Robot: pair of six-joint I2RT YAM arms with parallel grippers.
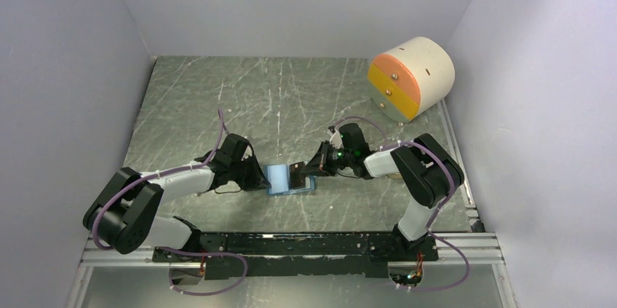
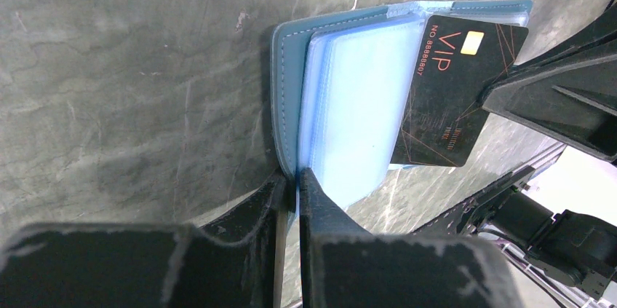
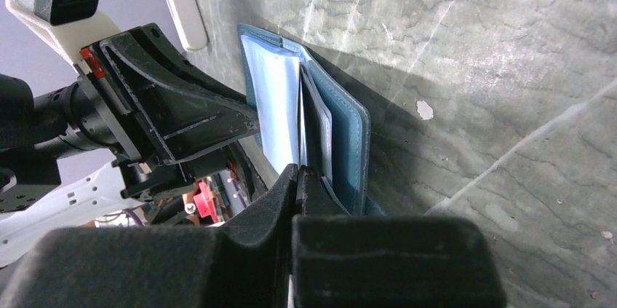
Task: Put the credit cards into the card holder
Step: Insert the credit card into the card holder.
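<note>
The blue card holder (image 1: 280,177) lies open on the table between the two arms, its clear sleeves (image 2: 356,119) fanned up. My left gripper (image 2: 298,177) is shut on the holder's near edge, pinching the blue cover (image 2: 287,89) and a sleeve. A black credit card (image 2: 458,89) marked VIP stands slanted against the sleeves, partly over the holder's right half. My right gripper (image 3: 300,177) is shut on that card's edge, and the card (image 3: 311,122) shows edge-on beside the blue cover (image 3: 349,133). From above, the left gripper (image 1: 263,179) and right gripper (image 1: 309,171) face each other across the holder.
A big cream drum (image 1: 411,76) with orange-yellow drawers lies at the back right. A small white clip-like piece (image 3: 182,4) rests on the table beyond the holder. White walls close in the left, back and right sides; a metal rail (image 1: 291,246) runs along the near edge.
</note>
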